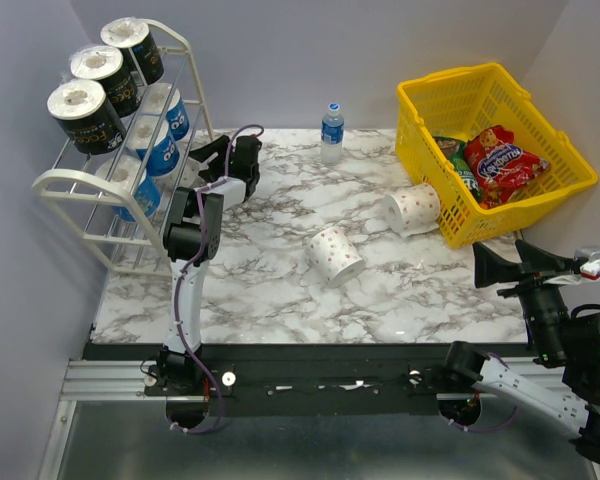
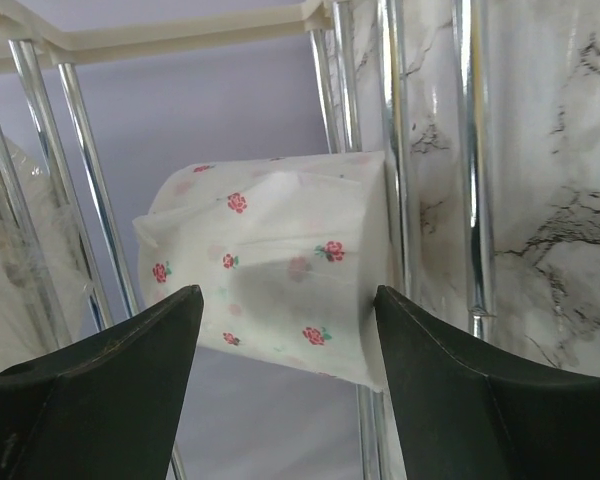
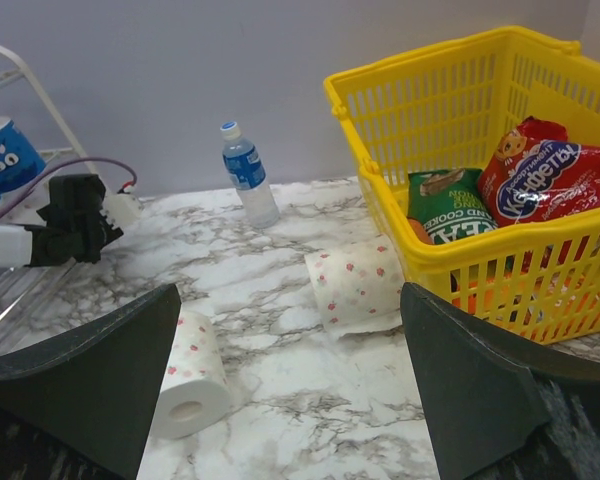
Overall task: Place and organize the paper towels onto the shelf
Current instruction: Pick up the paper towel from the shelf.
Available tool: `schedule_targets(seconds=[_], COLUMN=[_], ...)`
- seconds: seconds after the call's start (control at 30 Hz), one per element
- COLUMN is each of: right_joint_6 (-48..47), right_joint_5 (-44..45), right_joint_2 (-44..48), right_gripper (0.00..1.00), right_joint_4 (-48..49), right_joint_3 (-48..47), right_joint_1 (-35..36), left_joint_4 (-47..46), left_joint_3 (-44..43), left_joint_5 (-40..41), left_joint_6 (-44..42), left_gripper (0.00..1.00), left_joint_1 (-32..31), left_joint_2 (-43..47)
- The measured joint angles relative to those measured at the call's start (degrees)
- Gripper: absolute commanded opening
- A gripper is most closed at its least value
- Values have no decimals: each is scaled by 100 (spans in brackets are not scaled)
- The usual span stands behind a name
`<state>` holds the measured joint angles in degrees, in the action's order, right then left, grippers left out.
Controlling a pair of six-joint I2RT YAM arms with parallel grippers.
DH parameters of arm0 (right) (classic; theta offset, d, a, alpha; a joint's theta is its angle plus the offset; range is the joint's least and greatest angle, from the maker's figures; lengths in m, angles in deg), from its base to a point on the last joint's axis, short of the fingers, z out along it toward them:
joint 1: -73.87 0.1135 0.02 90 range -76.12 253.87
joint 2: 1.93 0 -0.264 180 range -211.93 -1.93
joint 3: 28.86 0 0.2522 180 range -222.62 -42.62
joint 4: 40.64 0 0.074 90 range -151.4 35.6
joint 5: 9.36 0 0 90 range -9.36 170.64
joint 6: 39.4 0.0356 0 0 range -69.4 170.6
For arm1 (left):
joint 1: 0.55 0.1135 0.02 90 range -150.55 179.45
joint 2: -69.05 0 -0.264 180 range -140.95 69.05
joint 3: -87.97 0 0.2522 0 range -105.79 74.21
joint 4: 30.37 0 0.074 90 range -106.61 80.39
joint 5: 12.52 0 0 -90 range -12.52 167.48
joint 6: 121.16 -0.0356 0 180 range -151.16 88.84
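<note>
The left gripper has its fingers wide, with a dotted paper towel roll between their tips, on the shelf. The right gripper is wide too, holding nothing.

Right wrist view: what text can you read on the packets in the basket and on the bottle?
"COOKIE": on the green packet in the yellow basket; the word above it is cut off.
White lettering on the red bag: tilted, cannot read it.
Label on the water bottle: too small to read.
</note>
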<state>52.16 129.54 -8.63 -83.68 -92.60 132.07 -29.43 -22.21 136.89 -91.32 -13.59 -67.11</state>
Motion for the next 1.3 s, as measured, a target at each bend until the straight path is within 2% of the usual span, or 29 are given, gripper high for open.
schedule_targets(seconds=[0.93,1.03,1.3], right_joint_6=[-177,-212,-271], right_joint_5=[57,57,59], right_joint_2=[9,9,26], right_gripper=[100,100,100], right_joint_4=[160,210,269], right_joint_3=[2,9,28], right_joint_1=[0,0,0], left_joint_4=[-1405,-1436,-1875], left_joint_3=[293,293,295], left_joint_5=[321,328,398], left_joint_6=[-1259,-1292,-1617], left_gripper=[87,84,71], left_joint_1=[140,146,205], left_joint_2=[-367,-367,-400])
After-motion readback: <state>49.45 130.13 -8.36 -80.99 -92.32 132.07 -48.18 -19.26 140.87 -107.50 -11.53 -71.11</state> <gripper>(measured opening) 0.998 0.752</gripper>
